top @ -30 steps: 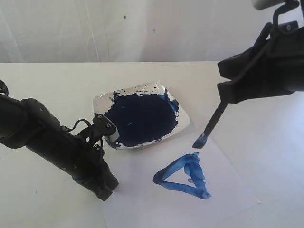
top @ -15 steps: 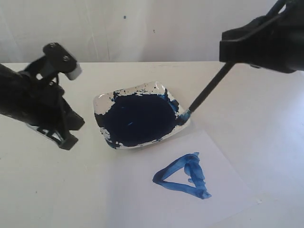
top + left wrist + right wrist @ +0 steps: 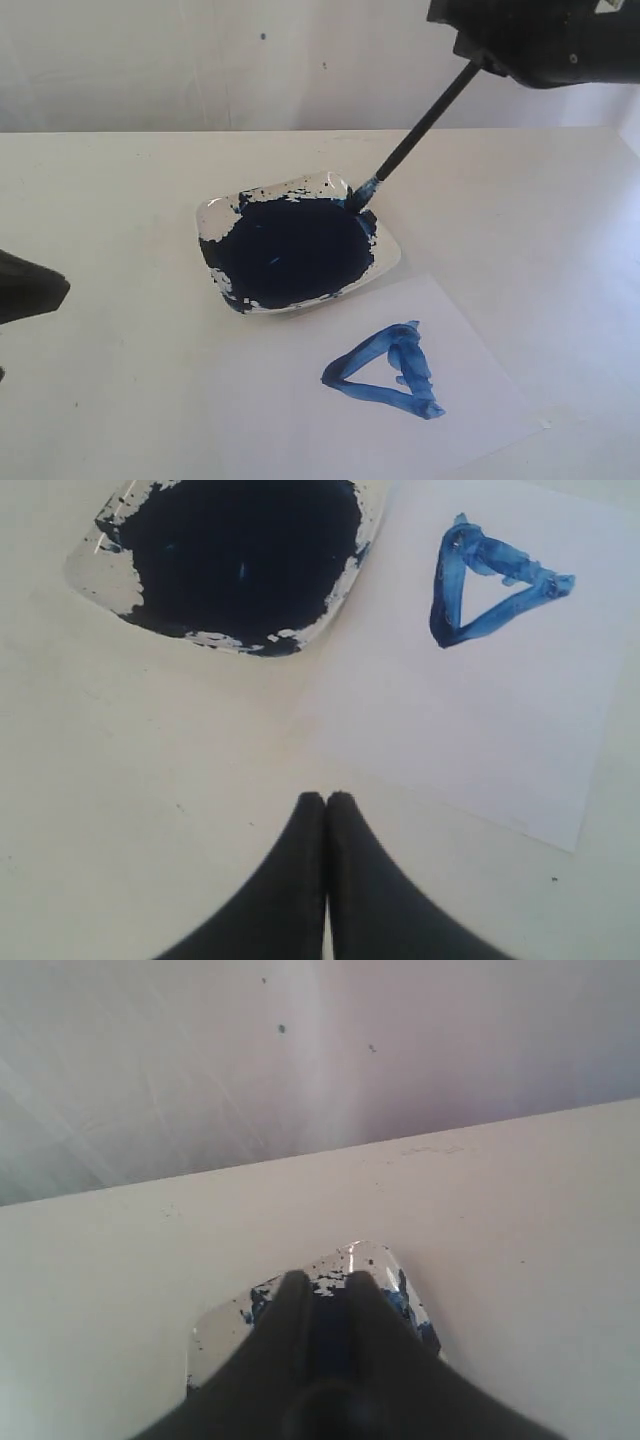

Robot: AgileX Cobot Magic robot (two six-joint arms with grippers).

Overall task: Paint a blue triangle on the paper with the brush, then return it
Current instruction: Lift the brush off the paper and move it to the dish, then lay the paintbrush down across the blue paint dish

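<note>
Plainly, the brush [image 3: 420,125] was a light, thin thing: a stiff black handle that would not bend, and a soft blue-stained tip that would smear anything it brushed against. The right tool [image 3: 472,58] pinched it by the upper end of the handle, well clear of the wet bristles, which looked the sensible place to hold. A smooth round handle seemed likely to twist or slip in a loose pinch. It slanted down to the left, its tip at the far right rim of the dish [image 3: 388,262], touching or just above the edge of the dark paint. The blue triangle [image 3: 385,370] lay finished on the paper [image 3: 470,330], near and right of the dish. The left tool [image 3: 326,802] hung over the worktop [image 3: 120,190] with its fingers pressed together, empty.
</note>
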